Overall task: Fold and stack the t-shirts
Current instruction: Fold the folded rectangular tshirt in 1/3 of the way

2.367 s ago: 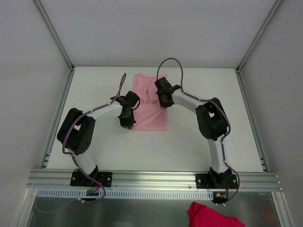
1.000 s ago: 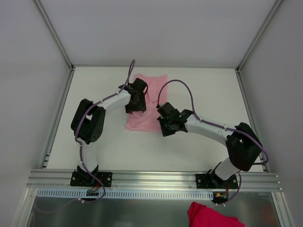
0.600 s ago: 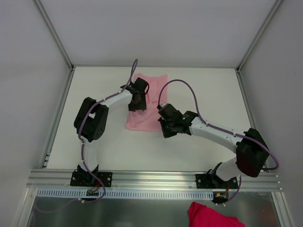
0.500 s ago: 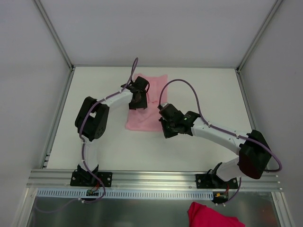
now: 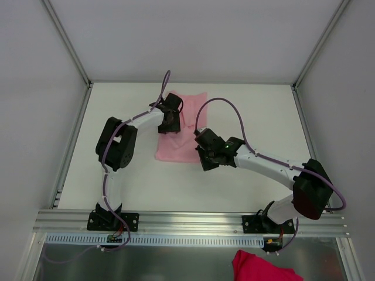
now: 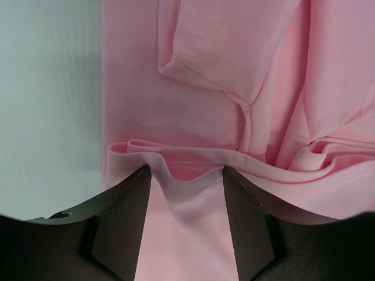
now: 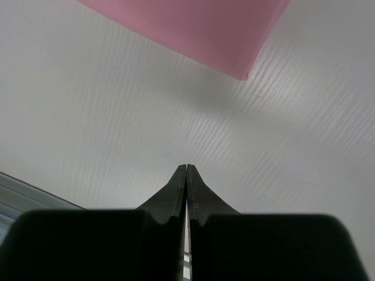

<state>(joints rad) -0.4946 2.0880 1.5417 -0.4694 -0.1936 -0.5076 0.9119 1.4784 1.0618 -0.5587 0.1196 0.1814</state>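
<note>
Shirt: the pale-pink short-sleeved t-shirt of thin fabric (image 5: 181, 146) lies partly folded on the white bench (image 5: 263, 111), mid-width and nearer the far edge.
Left tool: the left tool (image 6: 186, 170) is down on the shirt's far left part. Its fingers are apart, with a hem ridge bunched at their tips and flat fabric between them.
Right tool: the right tool (image 7: 186, 170) has its fingers pressed together and holds nothing. It is over bare bench by the shirt's near right corner.

The setting is a robot test cell in a laboratory — a white tabletop (image 5: 246, 111) enclosed by plain white panels (image 5: 193, 35) on aluminium uprights (image 5: 67, 41), with an extruded aluminium rail (image 5: 193, 221) carrying two bolted arm bases (image 5: 111, 221) and a slotted cable duct (image 5: 176, 240).
</note>
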